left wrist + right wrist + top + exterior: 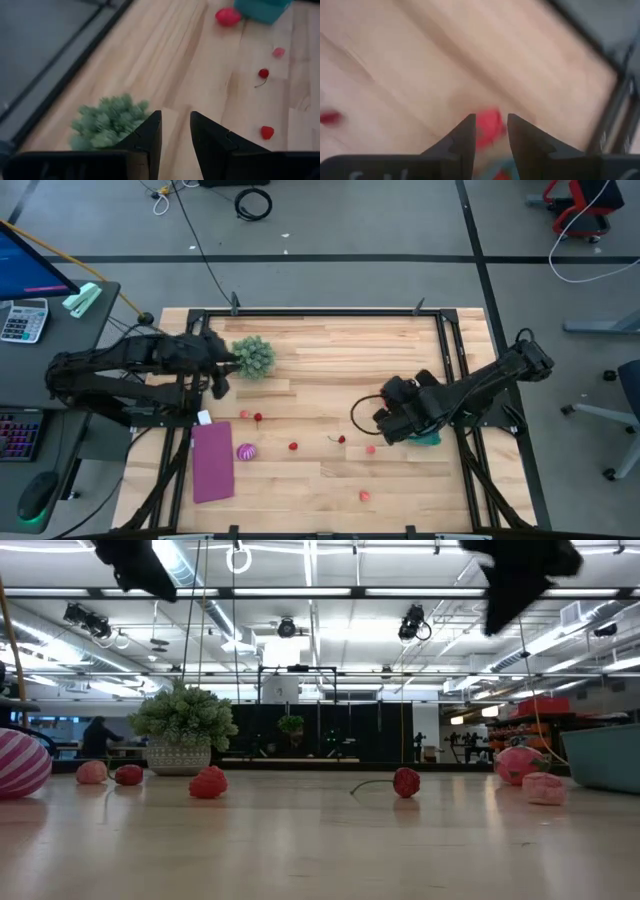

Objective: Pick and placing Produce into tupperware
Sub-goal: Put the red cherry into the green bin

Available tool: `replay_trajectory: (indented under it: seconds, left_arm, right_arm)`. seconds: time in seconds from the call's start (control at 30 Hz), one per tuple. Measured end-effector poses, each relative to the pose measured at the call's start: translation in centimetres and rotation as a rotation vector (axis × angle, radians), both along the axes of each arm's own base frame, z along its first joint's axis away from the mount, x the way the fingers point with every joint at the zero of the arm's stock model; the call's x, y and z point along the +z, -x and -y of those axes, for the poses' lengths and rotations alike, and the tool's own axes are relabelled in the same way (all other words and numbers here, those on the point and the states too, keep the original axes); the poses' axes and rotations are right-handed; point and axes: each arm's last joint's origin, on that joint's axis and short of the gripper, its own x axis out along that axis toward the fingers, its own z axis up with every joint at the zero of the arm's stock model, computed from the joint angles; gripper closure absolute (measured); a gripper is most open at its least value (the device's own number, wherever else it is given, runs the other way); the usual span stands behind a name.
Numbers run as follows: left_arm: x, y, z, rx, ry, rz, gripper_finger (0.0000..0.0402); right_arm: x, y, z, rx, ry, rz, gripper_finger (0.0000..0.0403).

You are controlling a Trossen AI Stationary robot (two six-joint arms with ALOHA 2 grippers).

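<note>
Small red and pink produce pieces lie scattered on the wooden table: a cherry [341, 440], a pink piece [370, 448], and others [293, 446] [364, 496]. A striped magenta ball [246, 451] sits by the purple mat. The teal tupperware [430, 438] stands at the right, mostly under my right arm. My right gripper [382, 418] hangs open, high above the table [500, 620], just left of the tub. In its wrist view a red piece [489, 129] shows through the finger gap, as blurred as the table. My left gripper [230, 365] moves part open beside the green plant ball [253, 357].
A purple mat [212, 462] lies flat at the near left. A larger pink-red piece [227, 16] sits against the tub's [262, 7] left side. Black frame rails [320, 311] border the table. Bare wood lies at the table's middle and near side.
</note>
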Motion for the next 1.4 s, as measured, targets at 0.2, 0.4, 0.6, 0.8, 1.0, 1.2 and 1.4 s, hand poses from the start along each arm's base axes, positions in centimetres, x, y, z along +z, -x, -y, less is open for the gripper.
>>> replay_trajectory:
  seconds: [0.2, 0.4, 0.6, 0.8, 1.0, 1.2, 1.4]
  left_arm:
    - [-2.5, -3.5, 1.7, -0.036, 0.134, -0.159, 0.0294]
    - [-5.6, -6.5, 5.6, -0.112, 0.151, -0.318, 0.0294]
    - [-8.9, -8.0, 9.8, -0.08, 0.08, -0.424, 0.0294]
    - [-11.6, -8.5, 12.6, 0.014, 0.049, -0.453, 0.0294]
    - [-13.9, -8.6, 14.5, 0.08, 0.001, -0.469, 0.0294]
    - [-15.5, -8.7, 15.6, 0.18, -0.031, -0.42, 0.0294]
    - [-16.3, -8.6, 16.3, 0.251, -0.004, -0.376, 0.0294]
  right_arm:
    - [4.2, -1.2, 0.1, 0.052, 0.239, 0.198, 0.0284]
    - [4.0, -1.2, 0.2, 0.052, 0.304, 0.207, 0.0283]
    - [3.9, -1.2, 0.4, 0.085, 0.332, 0.165, 0.0284]
    - [3.9, -1.5, 1.3, 0.04, 0.335, 0.173, 0.0284]
    - [3.9, -1.5, 1.4, -0.005, 0.317, 0.216, 0.0284]
    - [3.9, -1.5, 0.8, 0.0, 0.295, 0.243, 0.0284]
    - [3.9, -1.5, 0.1, 0.024, 0.271, 0.261, 0.0286]
